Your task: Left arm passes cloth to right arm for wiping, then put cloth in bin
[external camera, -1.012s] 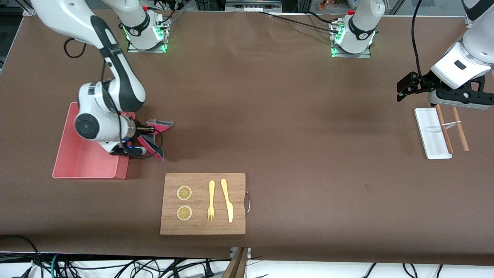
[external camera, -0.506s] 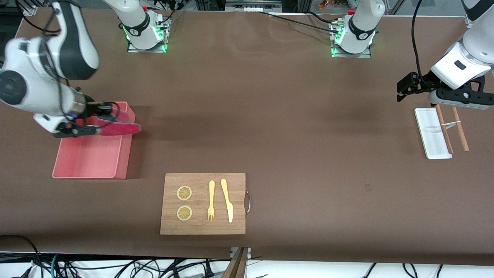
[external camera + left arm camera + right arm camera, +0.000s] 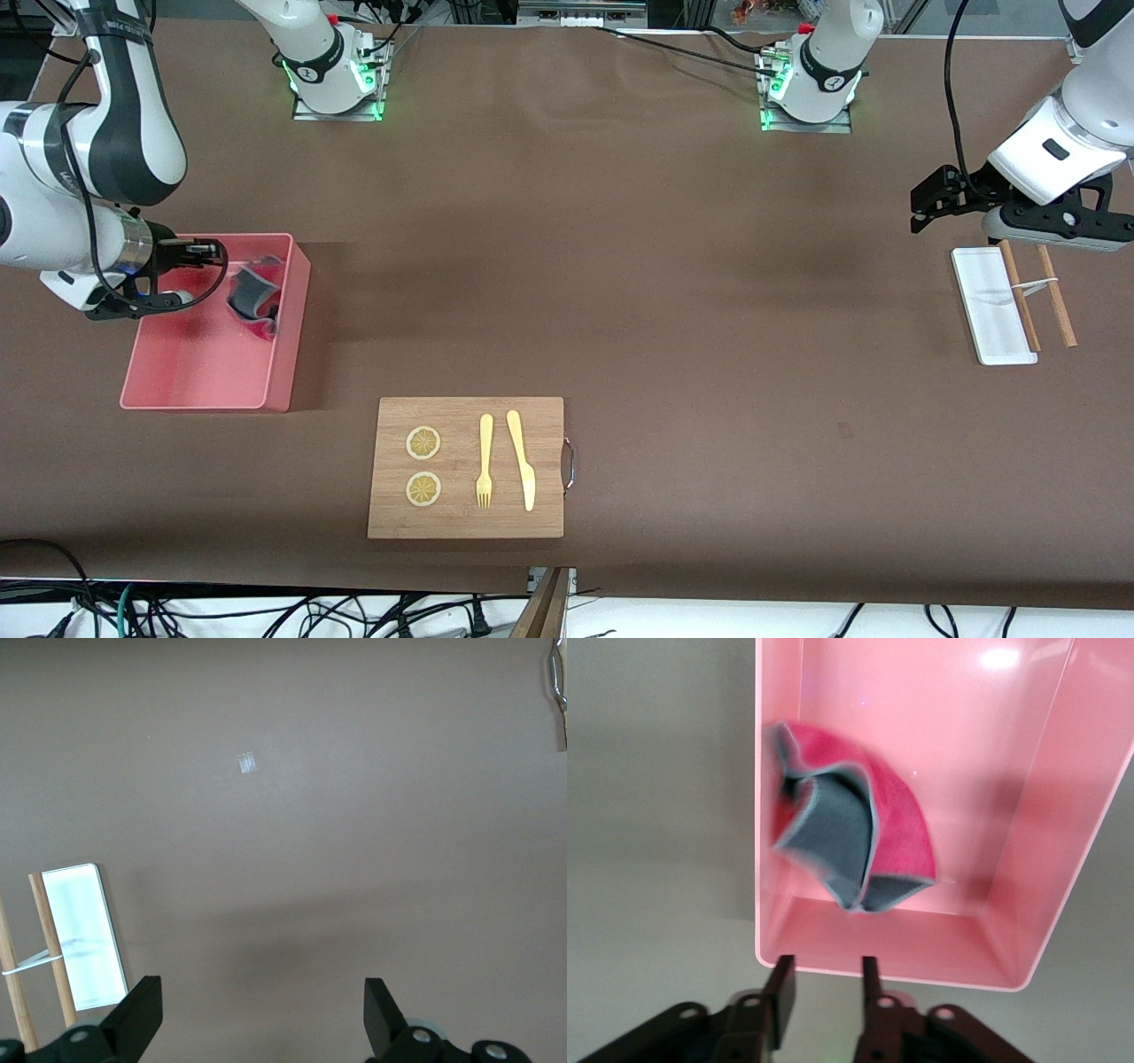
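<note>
The cloth (image 3: 252, 297), crimson-pink with a grey backing, is crumpled inside the salmon-pink bin (image 3: 285, 354), against the wall toward the left arm's end. It shows in the right wrist view (image 3: 859, 842) inside the bin (image 3: 1063, 815), apart from the fingers. My right gripper (image 3: 213, 251) is over the bin's rim farthest from the front camera. It is open and empty (image 3: 824, 967). My left gripper (image 3: 921, 208) waits open and empty (image 3: 264, 1010) above the table by the white tray.
A wooden cutting board (image 3: 465, 468) with two lemon slices, a fork and a knife lies nearer the front camera than the bin. A narrow white tray (image 3: 988, 310) and wooden chopsticks (image 3: 1054, 297) lie at the left arm's end; the tray also shows in the left wrist view (image 3: 84, 939).
My right gripper carried the cloth from beside the bin to over it, opened and let it go. The cloth is now down inside the bin. The left arm has not moved.
</note>
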`<state>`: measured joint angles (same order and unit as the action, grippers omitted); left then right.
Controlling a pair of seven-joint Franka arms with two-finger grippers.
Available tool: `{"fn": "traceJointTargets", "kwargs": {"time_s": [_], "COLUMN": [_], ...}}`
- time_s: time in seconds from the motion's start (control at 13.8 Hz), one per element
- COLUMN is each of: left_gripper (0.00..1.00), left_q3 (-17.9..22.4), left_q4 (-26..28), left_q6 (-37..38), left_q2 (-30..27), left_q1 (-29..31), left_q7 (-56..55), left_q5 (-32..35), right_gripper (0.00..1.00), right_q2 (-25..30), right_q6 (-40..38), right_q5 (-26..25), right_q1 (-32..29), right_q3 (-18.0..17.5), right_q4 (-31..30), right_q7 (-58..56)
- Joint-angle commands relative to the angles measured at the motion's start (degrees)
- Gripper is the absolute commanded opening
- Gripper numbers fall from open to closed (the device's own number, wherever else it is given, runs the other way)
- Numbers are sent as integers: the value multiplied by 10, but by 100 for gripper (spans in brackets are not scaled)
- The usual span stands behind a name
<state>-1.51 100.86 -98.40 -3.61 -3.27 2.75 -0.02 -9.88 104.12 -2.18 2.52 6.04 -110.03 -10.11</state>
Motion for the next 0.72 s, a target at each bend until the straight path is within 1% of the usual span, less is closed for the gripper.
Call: {"fn": "traceJointTargets", "kwargs": {"time_s": [0.0,0.22,0.29,0.51,0.65], "left_gripper": [100,100,100,100,100], "left_q3": [-6,-6,-6,-5,-5], "left_q4": [-5,-5,-5,-5,-5], "left_q6": [3,3,3,3,5], "left_q2": [0,0,0,0,0], "left_q1": [6,6,6,6,6], "left_q7": [-4,-3,-3,-3,-3], "left_q5": [-4,-3,-4,-4,-4], "right_gripper": [100,100,100,100,100], "right_q2": [45,94,105,117,117], "right_q6": [-13,-28,-43,-122,-180], "right_q5": [-1,-1,-1,7,26], "right_q1": [-1,0,1,8,17], "right_q3": [2,-15,-23,-28,-26], "right_q4": [3,10,22,85,130], "right_q7": [-3,24,38,54,59]}}
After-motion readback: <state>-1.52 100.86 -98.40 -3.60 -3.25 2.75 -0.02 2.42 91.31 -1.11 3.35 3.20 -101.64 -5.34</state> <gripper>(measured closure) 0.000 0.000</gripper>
